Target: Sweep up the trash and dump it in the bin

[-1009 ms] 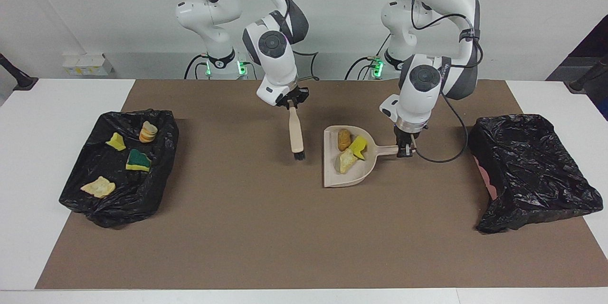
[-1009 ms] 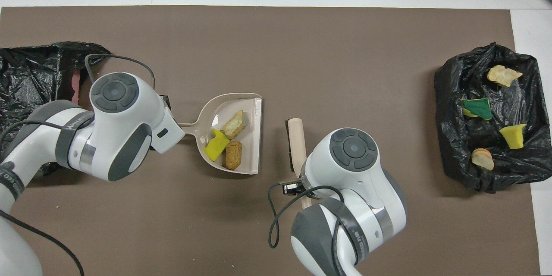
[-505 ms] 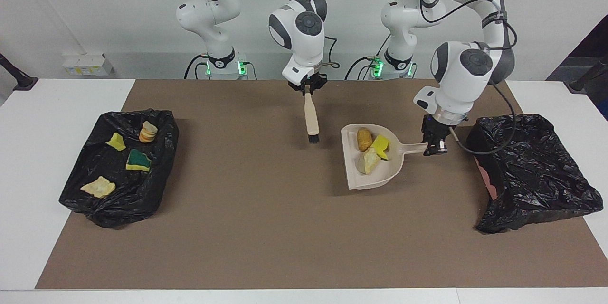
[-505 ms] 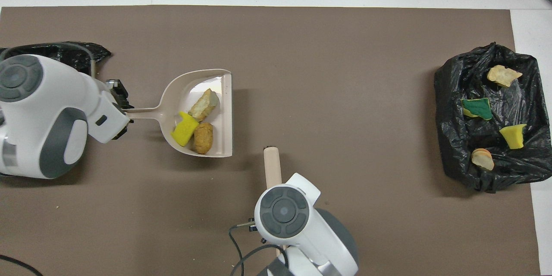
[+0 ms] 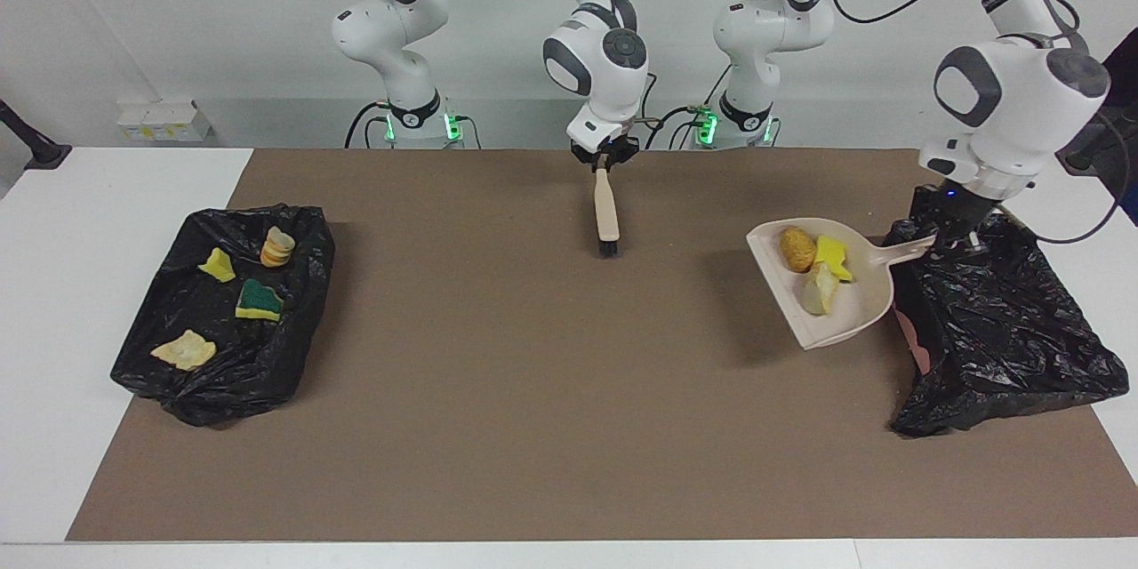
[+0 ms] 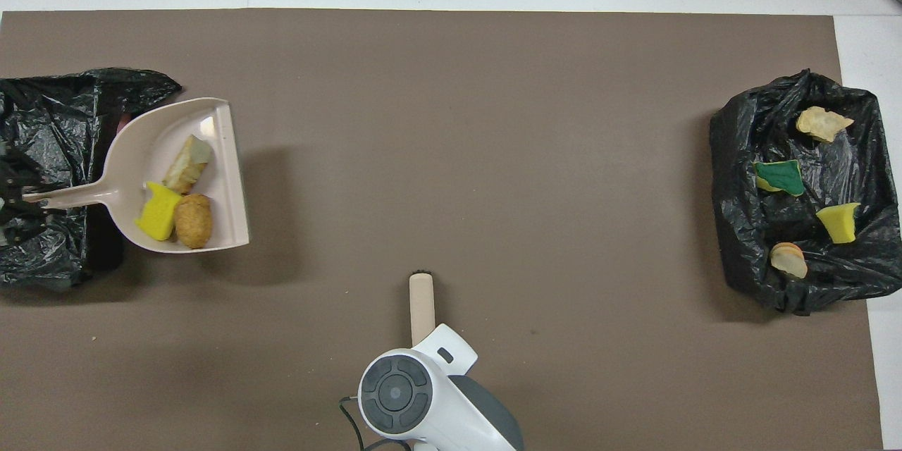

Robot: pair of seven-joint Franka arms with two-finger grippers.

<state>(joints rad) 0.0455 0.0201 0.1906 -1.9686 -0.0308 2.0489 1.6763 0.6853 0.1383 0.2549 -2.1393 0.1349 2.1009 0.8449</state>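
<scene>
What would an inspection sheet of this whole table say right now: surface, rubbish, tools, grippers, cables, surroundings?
Surface: brown mat on a white table.
Job's things: three scraps in the beige dustpan: brown piece, yellow sponge, pale piece. Four more scraps lie in the black bag at the right arm's end.
Clutter: nothing seen.
Grippers: left gripper shut on the dustpan's handle, over the second black bag; right gripper shut on the beige brush, raised over the mat.
Cables: black leads along both arms.
Surroundings: white wall, small white box.
</scene>
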